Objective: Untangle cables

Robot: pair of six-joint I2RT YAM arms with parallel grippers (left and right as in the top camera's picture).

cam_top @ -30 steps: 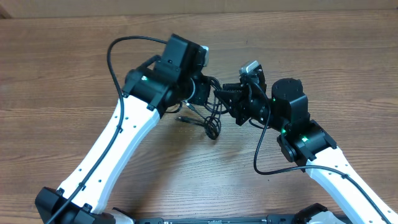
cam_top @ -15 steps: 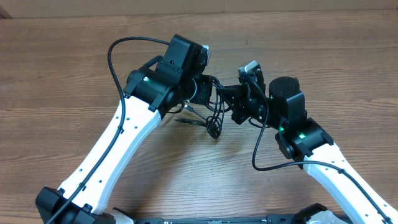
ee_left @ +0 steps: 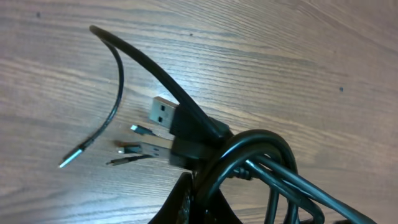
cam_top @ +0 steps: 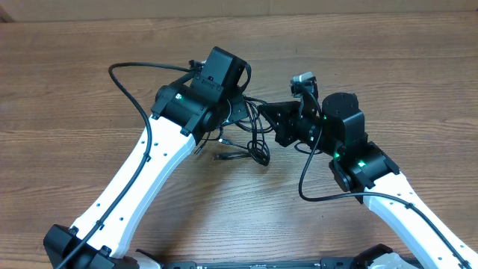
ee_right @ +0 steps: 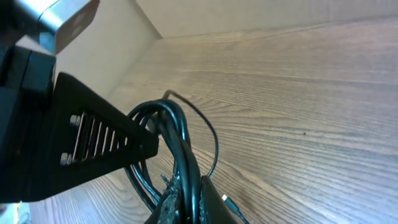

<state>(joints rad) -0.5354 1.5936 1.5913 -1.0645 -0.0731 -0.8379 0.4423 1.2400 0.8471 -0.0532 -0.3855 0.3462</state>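
The cables (cam_top: 256, 142) are a tangle of thin black cords between the two grippers, with loops drooping above the table. My left gripper (cam_top: 240, 112) is shut on the cables (ee_left: 261, 149); a USB plug (ee_left: 163, 112) and a thin loose end (ee_left: 76, 154) stick out past its jaws. My right gripper (cam_top: 267, 113) faces it from the right, shut on two strands of the cables (ee_right: 177, 134). In the right wrist view the left gripper's black finger (ee_right: 93, 143) sits against the loop. A small plug (ee_right: 229, 202) hangs above the table.
The wooden table (cam_top: 388, 82) runs all around. Loose cord ends (cam_top: 224, 157) hang in the air below the left gripper. The left arm's own thick black cable (cam_top: 123, 82) arcs out to the left. A cardboard wall (ee_right: 249, 15) stands at the far edge.
The right gripper closed on the cables. The left wrist has turned, swinging its own thick cable out to the left, and the loose cord ends have swung a little above the table.
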